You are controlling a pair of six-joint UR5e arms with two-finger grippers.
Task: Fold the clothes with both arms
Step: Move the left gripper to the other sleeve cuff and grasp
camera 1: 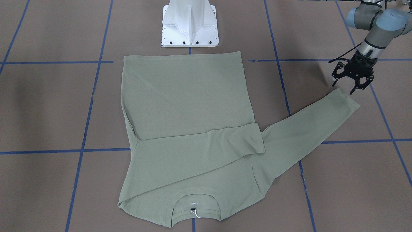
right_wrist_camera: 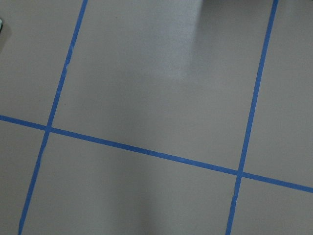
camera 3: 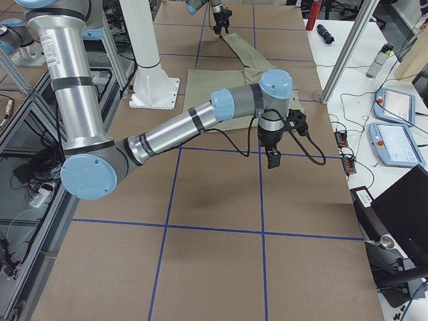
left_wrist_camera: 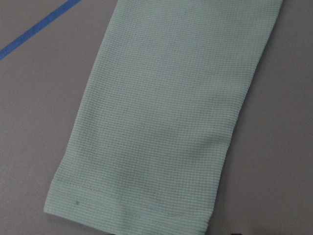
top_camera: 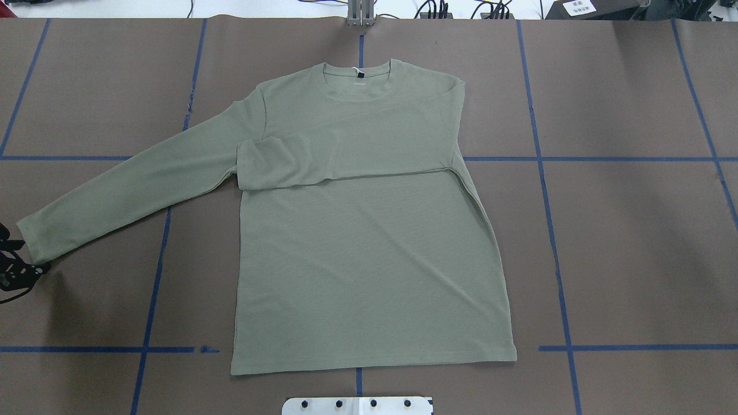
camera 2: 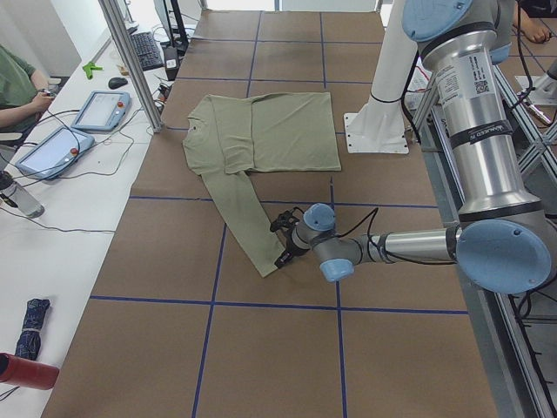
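In the middle of the tabletop (top_camera: 634,230) the sage-green shirt (top_camera: 369,248) lies flat, neck toward the far edge and hem toward the robot's edge. One sleeve (top_camera: 346,153) is folded across the chest. The other sleeve (top_camera: 127,190) stretches toward the left edge. The left gripper (camera 1: 346,86) hangs just at that cuff (left_wrist_camera: 132,205), jaws spread wide (holding nothing). The right gripper (camera 3: 273,160) hovers over the tabletop beside the shirt, toward the right edge; its jaws are spread wide.

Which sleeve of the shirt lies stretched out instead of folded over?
The sleeve on the robot's left, its cuff beside the open left gripper. The other sleeve is folded across the shirt.
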